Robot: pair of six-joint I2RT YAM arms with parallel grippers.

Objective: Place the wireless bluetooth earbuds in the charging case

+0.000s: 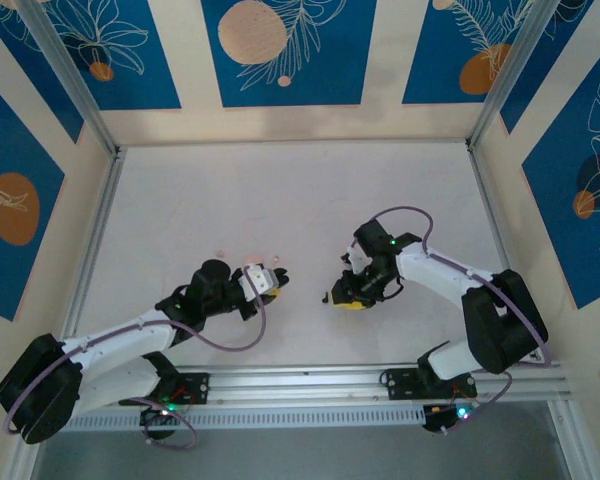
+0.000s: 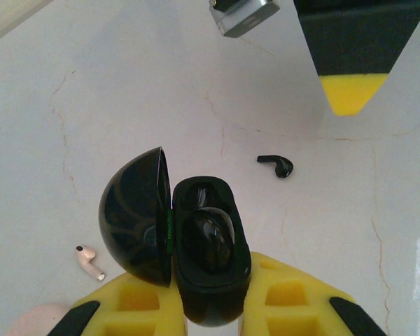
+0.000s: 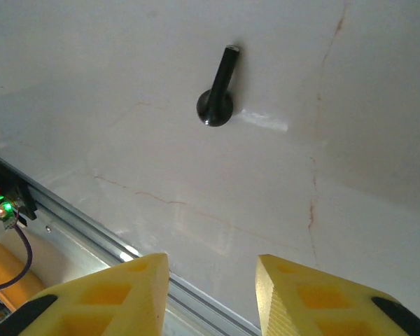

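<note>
Left jaws clamp the glossy black charging case (image 2: 206,245), lid open; right jaws gape empty near the tiny black stemmed earbud (image 3: 215,105), likely light, slippery: pinch its stem.

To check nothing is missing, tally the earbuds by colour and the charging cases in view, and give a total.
Black earbuds: 2
Pale earbuds: 2
Charging cases: 2
Total: 6
</note>
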